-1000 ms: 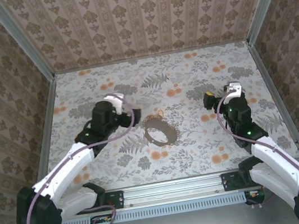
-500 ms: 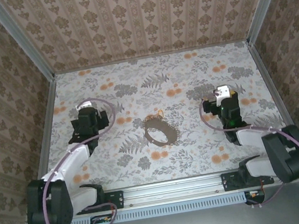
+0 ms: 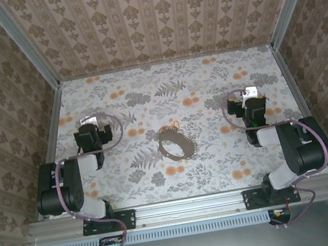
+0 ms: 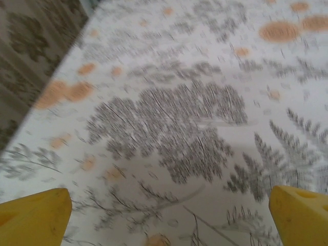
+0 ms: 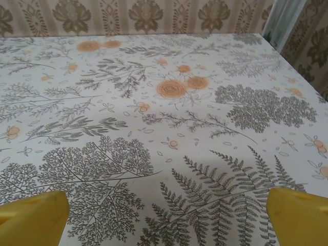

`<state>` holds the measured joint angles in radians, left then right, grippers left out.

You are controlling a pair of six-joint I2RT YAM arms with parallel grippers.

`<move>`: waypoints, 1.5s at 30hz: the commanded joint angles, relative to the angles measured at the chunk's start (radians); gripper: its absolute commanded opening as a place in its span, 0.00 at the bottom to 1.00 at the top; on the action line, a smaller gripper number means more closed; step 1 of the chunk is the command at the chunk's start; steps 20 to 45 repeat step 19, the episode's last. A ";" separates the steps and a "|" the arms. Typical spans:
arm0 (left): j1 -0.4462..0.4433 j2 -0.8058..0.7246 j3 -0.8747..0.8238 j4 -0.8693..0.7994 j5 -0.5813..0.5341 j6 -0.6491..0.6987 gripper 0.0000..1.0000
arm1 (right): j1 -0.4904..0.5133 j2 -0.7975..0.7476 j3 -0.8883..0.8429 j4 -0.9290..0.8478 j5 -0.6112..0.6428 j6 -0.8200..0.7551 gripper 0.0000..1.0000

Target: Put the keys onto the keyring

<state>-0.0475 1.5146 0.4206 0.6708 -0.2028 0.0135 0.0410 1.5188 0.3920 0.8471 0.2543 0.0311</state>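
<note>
Table (image 3: 207, 79) with floral cloth, walled on three sides, with open surface all round its centre. Left end effector (image 3: 89, 122) near the left edge and right end effector (image 3: 248, 94) near the right edge, both released, jaws spread wide. Keyring (image 3: 175, 144) lies mid-table, well apart from each. Keys (image 3: 167, 126) at its far end, too small to resolve.

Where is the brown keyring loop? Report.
Top view: the thin dark brown keyring loop lies centred on the floral table, tiny pale keys at its far edge.
</note>
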 commanded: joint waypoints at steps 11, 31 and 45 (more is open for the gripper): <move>0.042 0.015 -0.023 0.185 0.164 0.011 1.00 | 0.008 0.012 -0.001 0.041 -0.027 0.022 1.00; 0.040 0.015 -0.023 0.183 0.164 0.013 1.00 | 0.002 0.016 0.000 0.043 -0.055 0.019 1.00; 0.040 0.015 -0.023 0.183 0.164 0.013 1.00 | 0.002 0.016 0.000 0.043 -0.055 0.019 1.00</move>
